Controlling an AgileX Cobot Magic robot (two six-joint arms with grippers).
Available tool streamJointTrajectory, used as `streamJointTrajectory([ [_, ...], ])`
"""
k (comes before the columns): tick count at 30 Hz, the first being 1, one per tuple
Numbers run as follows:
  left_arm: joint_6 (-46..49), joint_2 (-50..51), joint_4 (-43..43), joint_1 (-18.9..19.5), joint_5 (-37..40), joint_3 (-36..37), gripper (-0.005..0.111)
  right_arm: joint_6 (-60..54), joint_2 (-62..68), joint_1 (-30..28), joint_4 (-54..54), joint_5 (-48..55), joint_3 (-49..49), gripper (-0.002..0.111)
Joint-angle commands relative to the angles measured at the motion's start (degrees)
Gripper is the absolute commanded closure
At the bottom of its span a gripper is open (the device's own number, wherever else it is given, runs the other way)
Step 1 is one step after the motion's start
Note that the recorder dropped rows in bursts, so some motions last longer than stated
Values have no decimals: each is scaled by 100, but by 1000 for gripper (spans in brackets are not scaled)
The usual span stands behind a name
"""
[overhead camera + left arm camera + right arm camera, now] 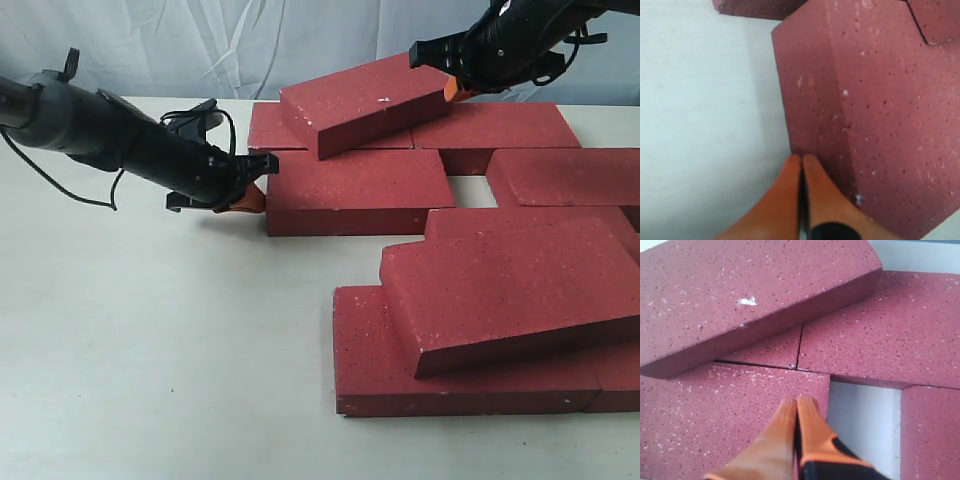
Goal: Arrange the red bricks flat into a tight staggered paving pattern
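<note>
Several red bricks lie grouped on the white table (pixel 150 330). One brick (pixel 365 100) rests tilted on the back row, and a second brick (pixel 510 290) rests tilted on the front ones. My left gripper (pixel 258 190) is shut and empty. Its orange tips (pixel 801 159) press against the left end of the flat middle brick (pixel 360 190) (pixel 865 125). My right gripper (pixel 458 90) is shut and empty, hanging near the right end of the back tilted brick (pixel 740 295). In the right wrist view its tips (pixel 799 402) stand over a flat brick (pixel 715 430), apart from the tilted one.
A small patch of bare table (pixel 470 188) (pixel 862 425) shows as a gap between the middle brick and its right neighbour (pixel 570 175). A pale curtain (pixel 200 40) hangs behind the table. Open table surface spreads to the left and front left.
</note>
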Motion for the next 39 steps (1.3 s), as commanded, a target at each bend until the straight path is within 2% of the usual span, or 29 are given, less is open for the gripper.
streamJointTrajectory([
  [1,-4,-49,-72,-127,-98,-54,107,3,-61,-45,-58,-23,13,109],
  [10,-4,-49,-165,-379,-117,-257,107,3,-61,-45,-58,-23,13,109],
  [27,105,-13,-374,-762,-620,-266,107,3,-61,-45,-34,1,13,109],
  [34,105,-13,-571,-1044,-993,-266,107,3,-61,-45,-25,25,13,109],
  [39,105,-13,-754,-1067,-996,-266,107,3,-61,-45,-10,38,13,109],
])
